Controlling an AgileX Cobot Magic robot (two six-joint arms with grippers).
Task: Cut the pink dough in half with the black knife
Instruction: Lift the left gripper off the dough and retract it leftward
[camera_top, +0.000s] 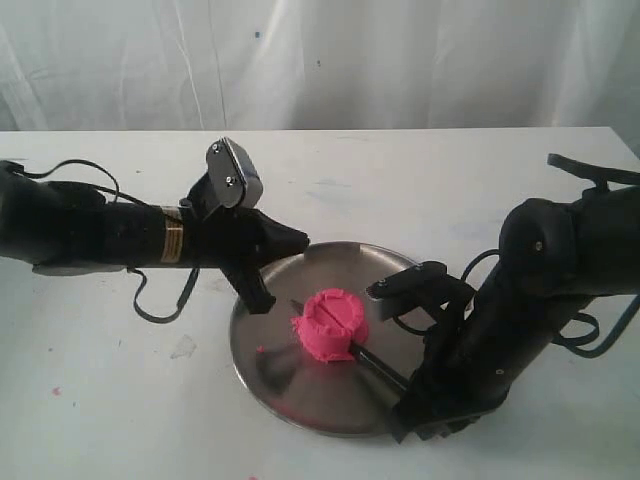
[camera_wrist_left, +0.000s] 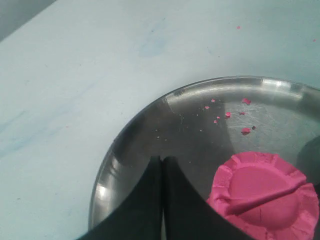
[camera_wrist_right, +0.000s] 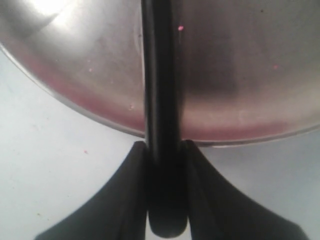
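The pink dough sits as one round lump in the middle of the steel plate. A groove runs across its top. The black knife lies low across the plate, its tip poking out on the dough's far side, so the blade sits in or under the lump. My right gripper is shut on the knife handle at the plate's near right rim, with fingers pressed on both sides. My left gripper is shut and empty, its tips near the plate's far rim, behind and a little left of the dough.
Small pink crumbs lie on the plate's far side, and one bit lies left of the dough. The white table has a few pink specks. A white curtain hangs behind. Cables trail from both arms.
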